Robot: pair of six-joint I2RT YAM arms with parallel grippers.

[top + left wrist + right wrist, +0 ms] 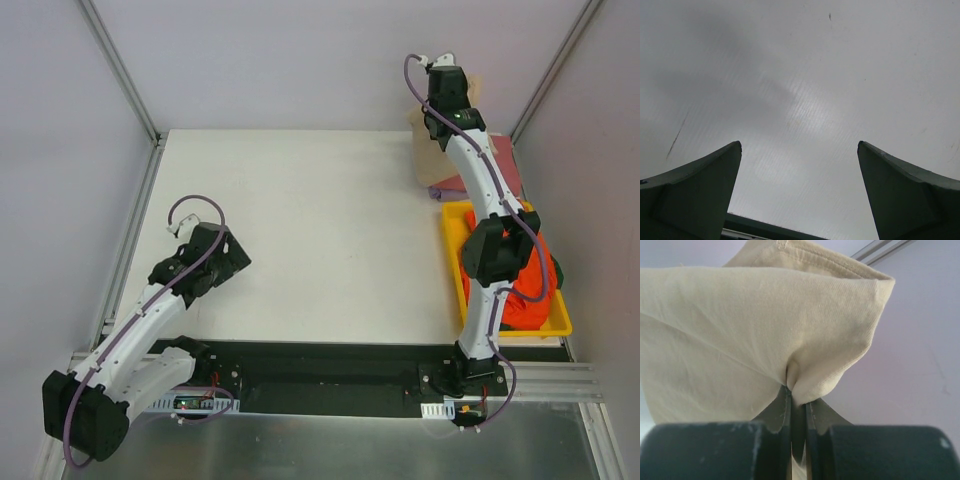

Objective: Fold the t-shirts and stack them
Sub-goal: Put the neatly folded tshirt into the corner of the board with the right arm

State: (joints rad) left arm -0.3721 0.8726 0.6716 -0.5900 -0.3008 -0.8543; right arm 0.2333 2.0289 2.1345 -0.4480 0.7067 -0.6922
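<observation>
My right gripper is shut on a pinched fold of the tan t-shirt, which fills most of the right wrist view. From above, that gripper is stretched to the far right corner, holding the tan t-shirt up so it hangs beneath the arm. A dusty pink-red t-shirt and a strip of lavender t-shirt lie under it. An orange-red t-shirt is bunched in the yellow tray. My left gripper is open over bare table, holding nothing; seen from above, the left gripper is at the near left.
The white table top lies between the arms. Metal frame posts and grey walls bound the back and sides. The yellow tray stands along the table's right edge, partly under my right arm's elbow.
</observation>
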